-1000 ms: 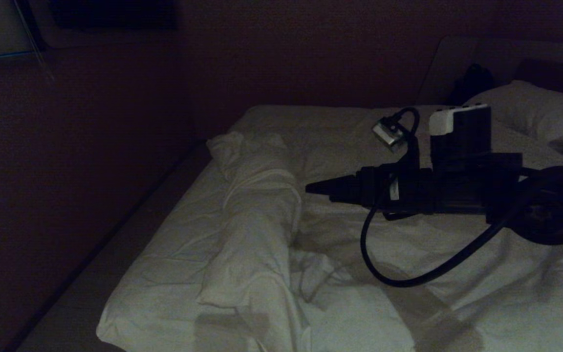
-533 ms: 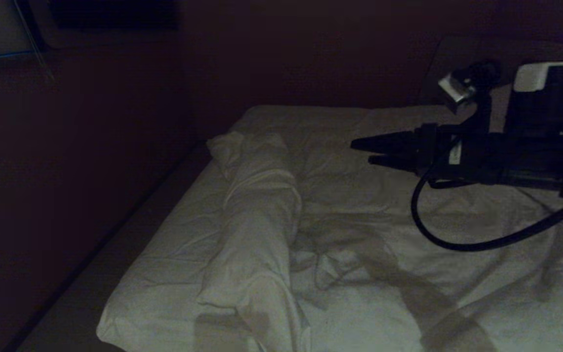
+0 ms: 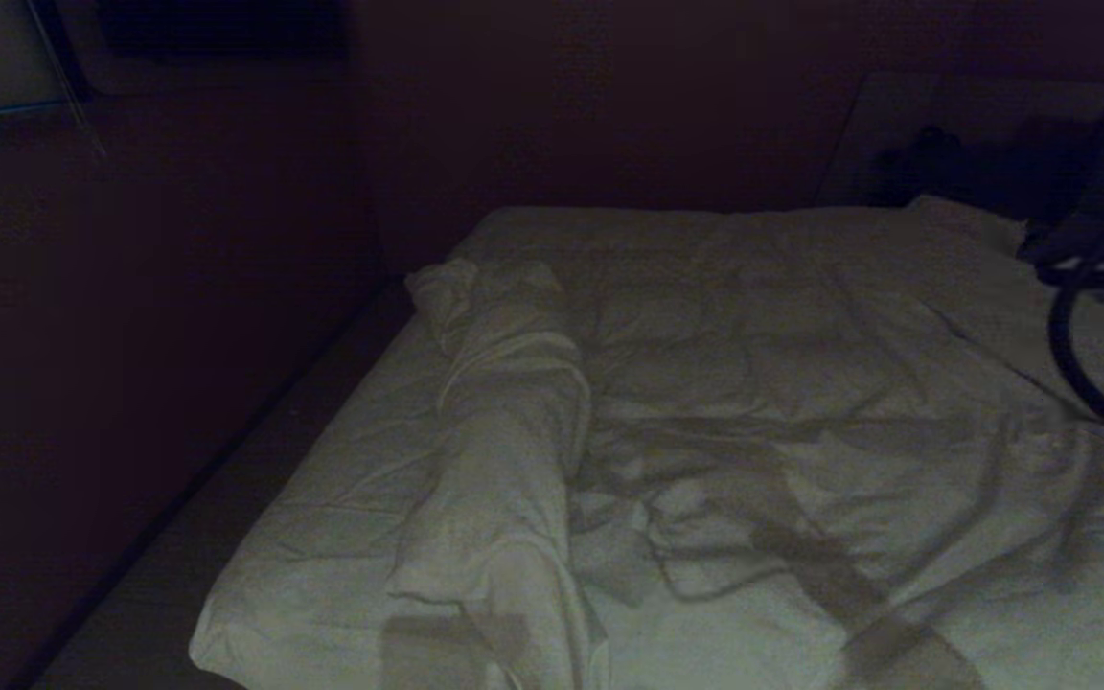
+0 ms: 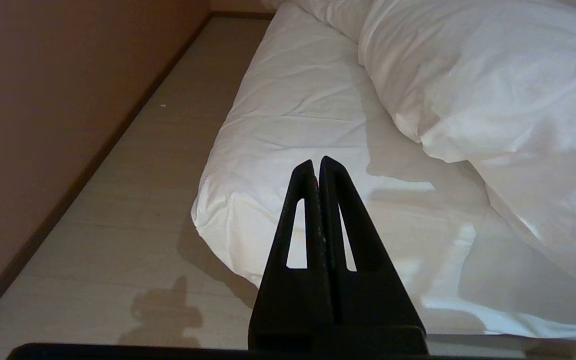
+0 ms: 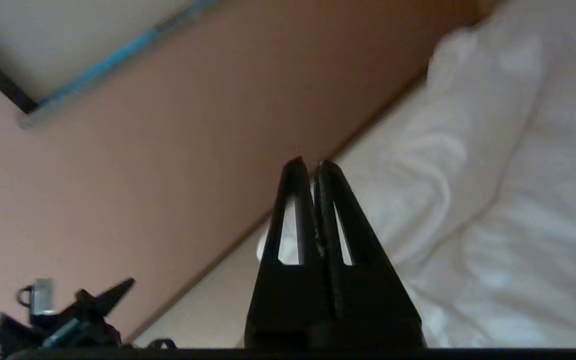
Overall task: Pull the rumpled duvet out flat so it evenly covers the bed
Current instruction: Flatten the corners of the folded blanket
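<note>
My right pincer (image 5: pixel 308 167) is clenched on nothing, raised off the mattress at the far right of the head view, where only part of that arm and its cable show. Below and ahead of its tips the duvet (image 3: pixel 514 450) lies bunched in a long ridge near the left edge of the bed (image 3: pixel 255 623), the rest of the cover wrinkled beneath. My left pincer (image 4: pixel 318 167) is also clenched empty, parked low beside the bed's near corner. I judge I am between pulls, with no hold on the cloth. Next I must open the right pincer, drop onto that ridge and draw it outward.
</note>
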{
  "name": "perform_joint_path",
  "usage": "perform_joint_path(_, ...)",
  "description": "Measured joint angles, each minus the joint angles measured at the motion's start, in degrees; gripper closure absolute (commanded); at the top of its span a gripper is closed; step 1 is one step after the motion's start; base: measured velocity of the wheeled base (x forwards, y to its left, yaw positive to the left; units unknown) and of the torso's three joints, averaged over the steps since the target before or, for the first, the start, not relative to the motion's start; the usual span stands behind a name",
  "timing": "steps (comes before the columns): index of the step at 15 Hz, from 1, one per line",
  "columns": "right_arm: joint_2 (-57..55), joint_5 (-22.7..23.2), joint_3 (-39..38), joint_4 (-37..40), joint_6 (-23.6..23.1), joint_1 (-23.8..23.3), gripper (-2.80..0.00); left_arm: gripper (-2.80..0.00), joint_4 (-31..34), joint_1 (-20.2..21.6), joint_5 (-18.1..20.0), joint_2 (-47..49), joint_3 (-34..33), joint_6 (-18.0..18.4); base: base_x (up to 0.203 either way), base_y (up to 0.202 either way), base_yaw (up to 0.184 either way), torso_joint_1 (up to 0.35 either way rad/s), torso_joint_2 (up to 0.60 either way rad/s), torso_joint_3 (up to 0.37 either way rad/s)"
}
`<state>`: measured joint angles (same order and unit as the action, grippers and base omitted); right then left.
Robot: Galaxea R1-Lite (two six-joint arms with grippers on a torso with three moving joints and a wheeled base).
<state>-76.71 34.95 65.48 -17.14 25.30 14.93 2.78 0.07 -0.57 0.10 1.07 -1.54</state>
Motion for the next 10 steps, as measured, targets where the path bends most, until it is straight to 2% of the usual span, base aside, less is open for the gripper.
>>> perform_joint_path(5, 10.3, -3.1, -1.0, 1.0, -0.8, -0.7, 0.00, 0.00, 0.0, 0.0, 0.0, 0.0, 0.0, 0.0, 0.000, 0.000, 0.000, 0.000, 0.00, 0.000)
perform_joint_path(10, 15.3, -12.1, 0.1, 6.8, -6.3, -0.9, 0.00, 0.00, 0.0, 0.0, 0.0, 0.0, 0.0, 0.0, 0.000, 0.000, 0.000, 0.000, 0.00, 0.000)
